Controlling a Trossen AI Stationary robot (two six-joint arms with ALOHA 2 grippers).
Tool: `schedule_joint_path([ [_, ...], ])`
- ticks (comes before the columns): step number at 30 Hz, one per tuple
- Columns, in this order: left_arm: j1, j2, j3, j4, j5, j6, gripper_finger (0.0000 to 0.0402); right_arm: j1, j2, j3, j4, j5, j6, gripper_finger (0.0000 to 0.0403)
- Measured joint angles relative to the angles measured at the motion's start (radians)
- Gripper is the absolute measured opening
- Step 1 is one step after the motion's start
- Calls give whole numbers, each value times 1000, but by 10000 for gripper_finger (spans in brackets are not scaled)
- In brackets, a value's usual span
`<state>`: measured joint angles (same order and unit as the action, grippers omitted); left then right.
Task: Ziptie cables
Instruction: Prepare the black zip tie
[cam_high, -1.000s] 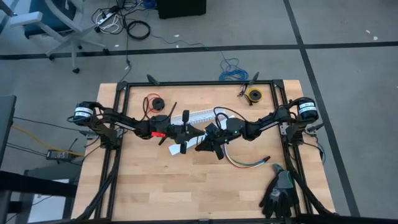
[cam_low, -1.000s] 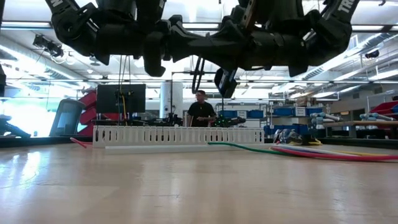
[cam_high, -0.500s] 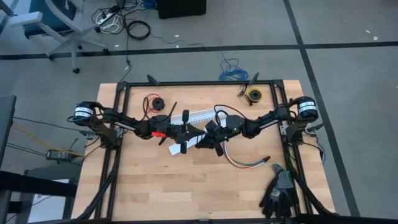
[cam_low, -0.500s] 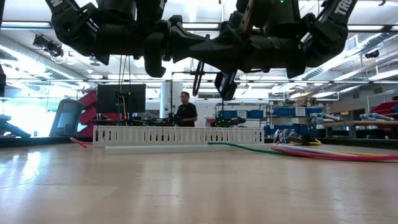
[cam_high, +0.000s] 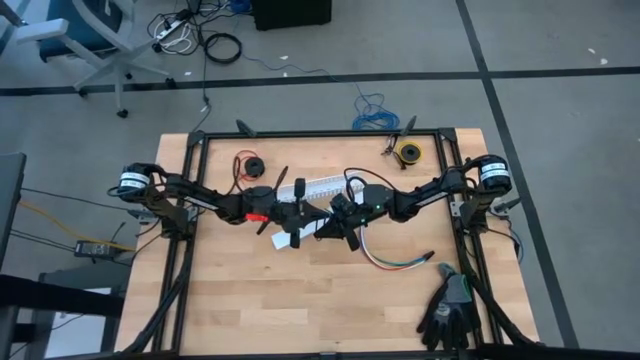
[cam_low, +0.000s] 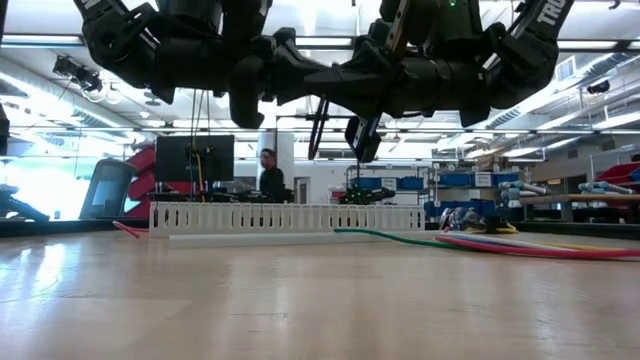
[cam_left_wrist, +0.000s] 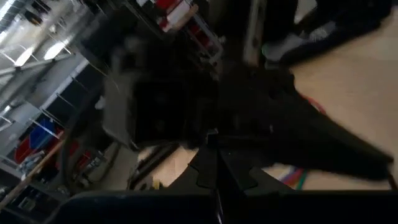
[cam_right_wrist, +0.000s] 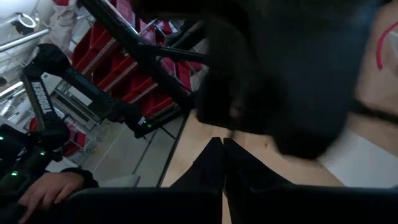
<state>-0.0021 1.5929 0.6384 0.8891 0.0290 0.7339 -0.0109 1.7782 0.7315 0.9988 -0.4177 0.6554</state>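
Grey floor surrounds a wooden desk (cam_high: 250, 300) seen from above, with both arms reaching in toward its middle. The left gripper (cam_high: 305, 215) and right gripper (cam_high: 325, 226) meet nose to nose above the desk centre, each with its fingers pressed together. The cables (cam_high: 395, 262) lie in a loose curve on the desk near the right arm, with one end seen right beside the right gripper. A white channel (cam_high: 325, 184) lies just behind the grippers, a red wire spool (cam_high: 247, 165) sits toward the far left, a yellow reel (cam_high: 408, 153) toward the far right, and black gloves (cam_high: 450, 312) rest at the near right corner. The ziptie cannot be picked out with certainty here.

From desk height, the arms hang as dark shapes overhead. The white channel (cam_low: 285, 217) stands across the middle distance, and the cables (cam_low: 480, 241) trail along the desk to its right. A thin dark strip (cam_low: 318, 127), possibly the ziptie, hangs between the arms. A person (cam_low: 268, 175) stands far behind.

Left wrist view: the closed fingers (cam_left_wrist: 214, 177) point at the other arm's dark body, with cable colours (cam_left_wrist: 297, 180) beyond.

Right wrist view: the closed fingers (cam_right_wrist: 221, 168) point at a blurred dark mass. A person's hand (cam_right_wrist: 46, 190) shows in the room.
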Motion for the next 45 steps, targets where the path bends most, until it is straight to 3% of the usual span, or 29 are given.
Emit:
schedule_joint_path([
  [30, -62, -3, 2, -76, -91, 41, 4, -57, 0, -2, 5, -25, -3, 3],
  [34, -62, -2, 2, -78, -94, 8, 4, -58, 0, -2, 6, -25, -24, 18],
  [45, -86, -5, -5, -75, -249, -9, 4, -112, 0, -2, 29, -58, 2, 74],
])
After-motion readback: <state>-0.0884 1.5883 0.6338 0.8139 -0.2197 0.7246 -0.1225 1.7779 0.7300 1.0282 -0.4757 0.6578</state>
